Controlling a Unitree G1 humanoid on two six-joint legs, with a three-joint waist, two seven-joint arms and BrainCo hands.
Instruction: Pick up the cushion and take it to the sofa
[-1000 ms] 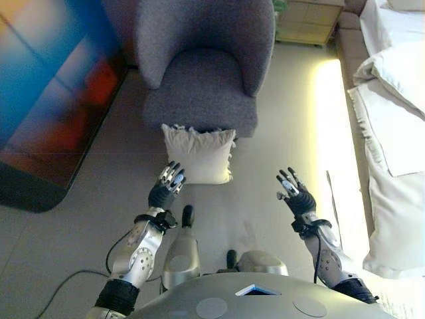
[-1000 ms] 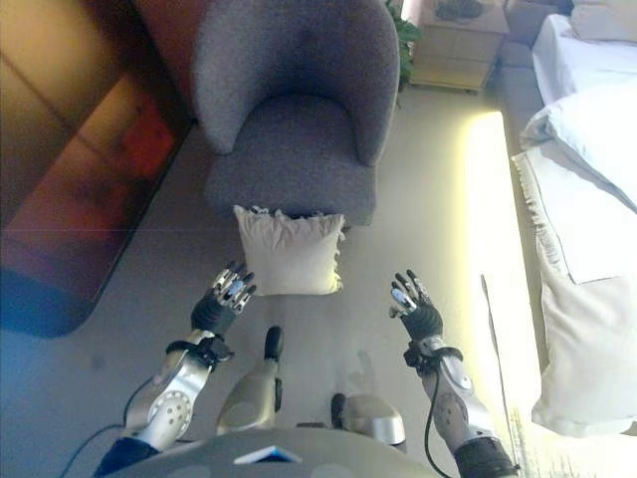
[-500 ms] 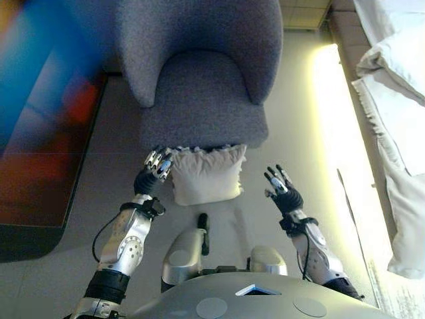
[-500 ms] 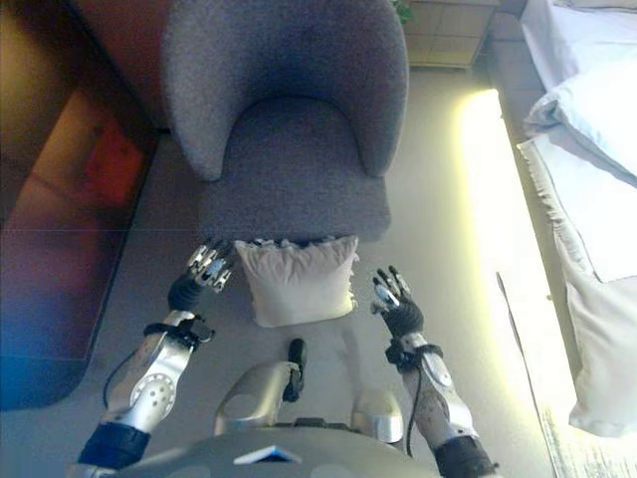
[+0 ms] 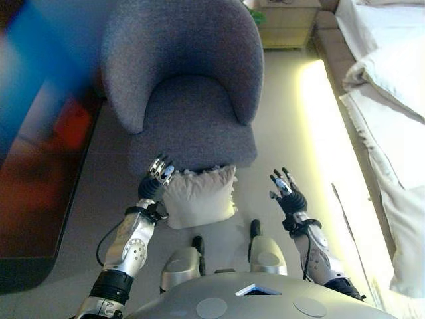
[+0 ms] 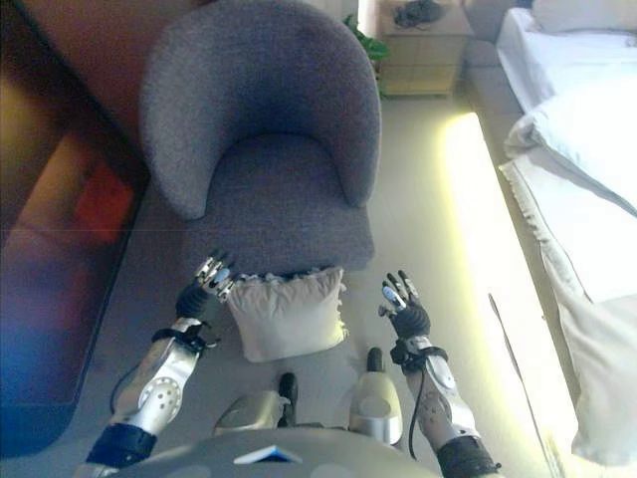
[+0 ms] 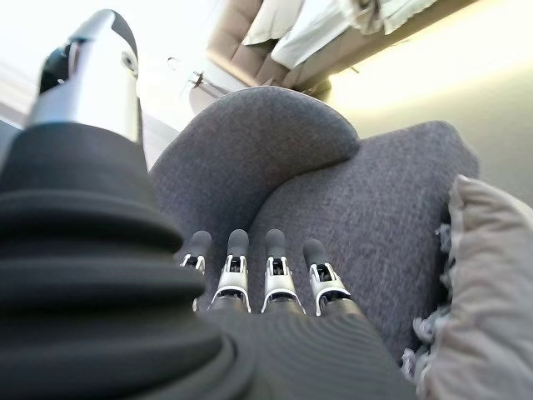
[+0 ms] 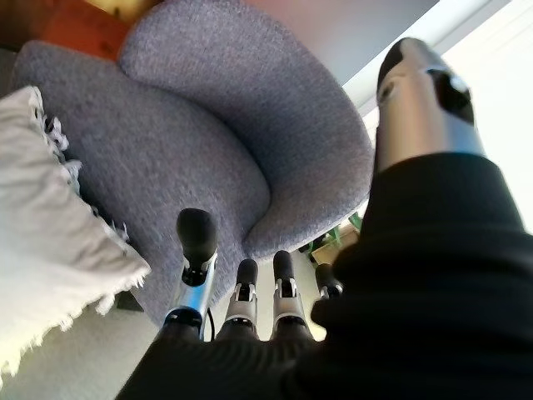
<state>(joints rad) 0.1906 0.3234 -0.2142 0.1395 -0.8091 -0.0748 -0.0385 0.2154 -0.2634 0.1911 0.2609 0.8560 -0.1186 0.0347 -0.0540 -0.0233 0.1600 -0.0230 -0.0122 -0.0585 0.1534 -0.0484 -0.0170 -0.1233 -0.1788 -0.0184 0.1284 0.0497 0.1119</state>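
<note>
cushion on the floor between two open hands

cushion (image 5: 198, 197), one cream pillow with a frilled edge, stood on the floor (image 5: 279, 159) leaning against the front of the grey armchair (image 5: 186, 86). the left hand (image 5: 155, 182) was just beside its upper left corner, fingers straight and spread, holding nothing; whether it touched the fabric could not be told. in the left wrist view the frilled edge showed close past the fingers (image 7: 275, 271), with the chair seat behind. the right hand (image 5: 287, 193) hung near the cushion's right side but apart from it, fingers also straight and empty. the chair seat held nothing. a single armchair, a single cushion. a bed with white bedding (image 5: 388, 100) ran along the right, and a small pale cabinet (image 6: 420, 55) stood beyond the chair with a dark thing on top.
</note>
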